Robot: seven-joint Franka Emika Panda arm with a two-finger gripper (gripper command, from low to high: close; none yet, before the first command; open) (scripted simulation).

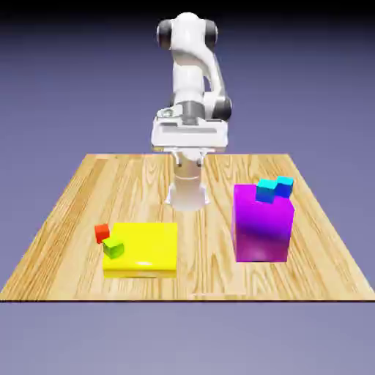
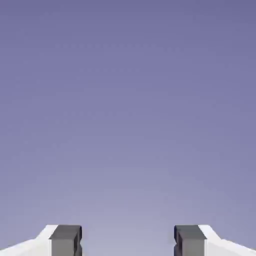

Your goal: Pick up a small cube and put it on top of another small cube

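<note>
The small cube (image 1: 102, 233), tiny and plain red, sits at the left edge of the yellow slab (image 1: 146, 249); I cannot tell whether it rests on the slab or on the table beside it. A small green cube (image 1: 113, 248) lies just in front of it, on the slab's left edge. My gripper (image 1: 189, 146) hangs high over the far middle of the table, well away from both cubes. In the hand view the gripper (image 2: 127, 242) is open, its grey fingertips (image 2: 65, 240) wide apart with only backdrop between them.
A tall purple block (image 1: 262, 231) stands at the exterior view's right, with a teal cube (image 1: 266, 192) and a blue cube (image 1: 283, 186) on top. The wooden table (image 1: 212, 271) ends close in front of the slab and the block.
</note>
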